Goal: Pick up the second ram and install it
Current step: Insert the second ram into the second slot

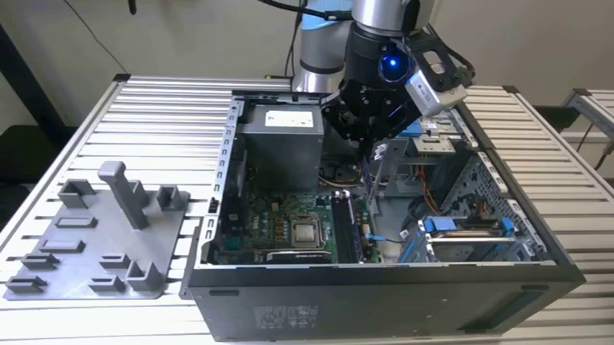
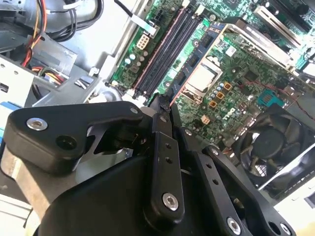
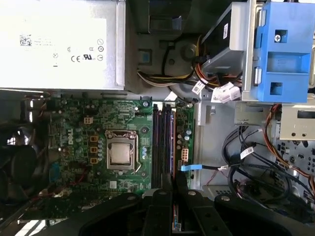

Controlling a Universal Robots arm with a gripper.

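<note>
While the arm (image 1: 326, 43) comes straight down from above over the open computer case (image 1: 384, 295), its wrist points down into the case and the tool (image 1: 372, 140) hangs above the motherboard, roughly between the power supply (image 1: 278, 140) and the drive cage on the exterior view's right. Pretty sure the tool is clamped on the second ram (image 1: 370, 178): in the exterior view a thin dark stick drops vertically from the fingers with a small pale patch up near them, and its lower end sits just above the memory slots (image 1: 350, 226), not seated. In the first wrist view the fingers (image 3: 166, 189) are pinched together on a narrow edge-on strip, and the slots run right out from under them. The second wrist view has the same pinch, tip aimed at the slots (image 2: 165, 54). I can't tell whether any slot already has a stick in it. Stuff crowding the spot: the CPU socket (image 3: 120, 155) just beside the slots, a loose blue-tagged cable (image 3: 197, 167) crossing on their other side, a tangle of black wires (image 3: 246, 162), and the blue drive bracket (image 3: 285, 49). A black fan (image 2: 275, 142) sits beyond the socket. Out on the slatted worktop (image 1: 144, 122), well apart from the case, is the grey holder tray (image 1: 57, 266) with its posts.
</note>
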